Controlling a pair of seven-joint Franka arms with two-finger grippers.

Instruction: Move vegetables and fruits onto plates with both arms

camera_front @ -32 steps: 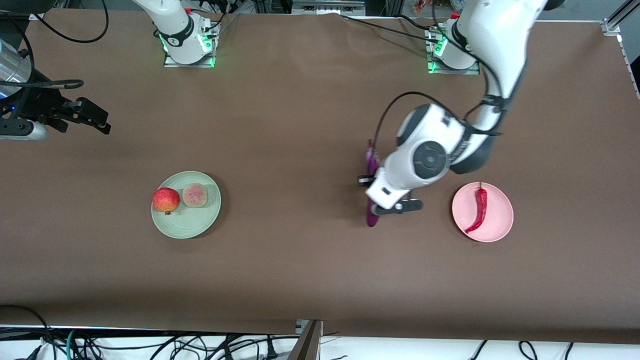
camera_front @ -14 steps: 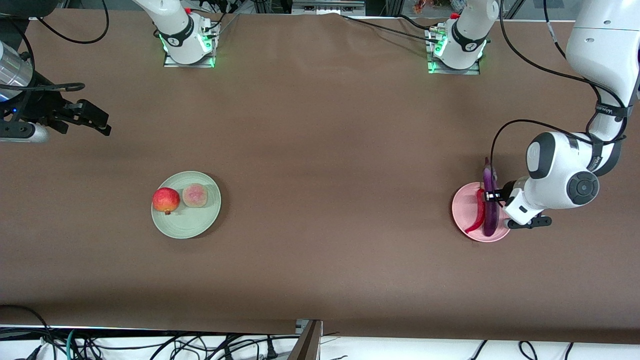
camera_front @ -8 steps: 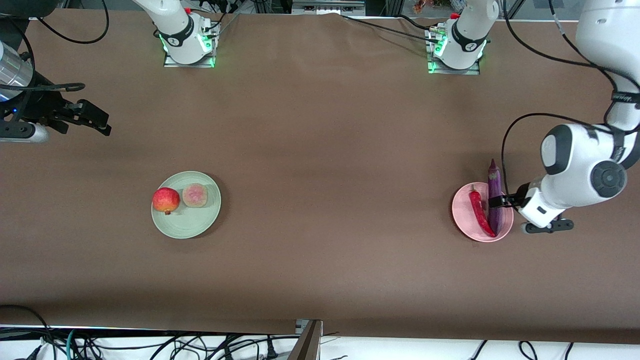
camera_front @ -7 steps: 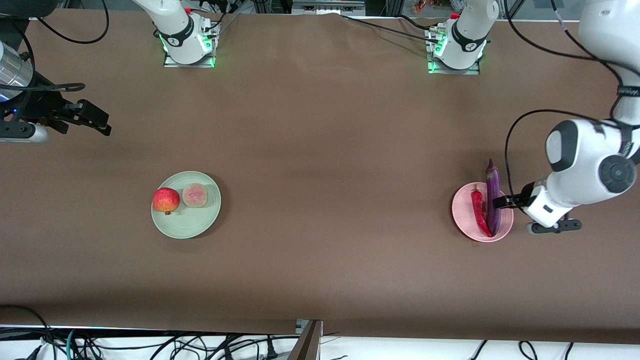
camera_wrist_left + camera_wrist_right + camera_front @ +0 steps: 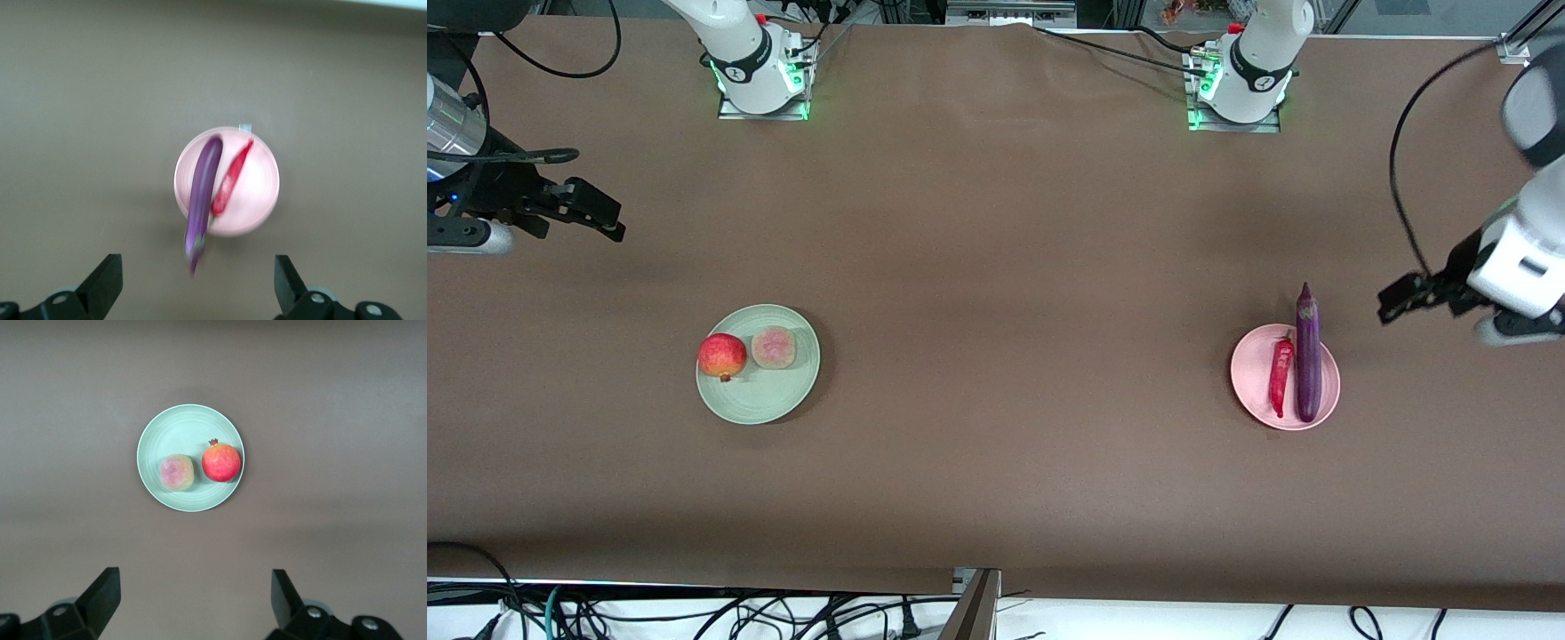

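The purple eggplant (image 5: 1307, 356) and the red chili (image 5: 1280, 375) lie side by side on the pink plate (image 5: 1249, 373). The eggplant's stem end sticks out over the rim. My left gripper (image 5: 1405, 298) is open and empty, up in the air over bare table beside that plate, toward the left arm's end. Its wrist view shows the eggplant (image 5: 203, 193), the chili (image 5: 230, 183) and the plate (image 5: 260, 200) below the open gripper (image 5: 197, 280). The pomegranate (image 5: 722, 356) and peach (image 5: 773, 347) sit on the green plate (image 5: 760, 398). My right gripper (image 5: 609, 220) waits open and empty.
The right wrist view looks down past the open right gripper (image 5: 193, 587) on the green plate (image 5: 190, 427) with the peach (image 5: 176, 472) and the pomegranate (image 5: 221, 462). Both arm bases stand along the table edge farthest from the front camera. Brown table lies between the plates.
My left gripper carried the eggplant to the pink plate, let it go beside the chili, then rose and drew away toward the left arm's end. The chili shifted slightly. The right arm has not moved.
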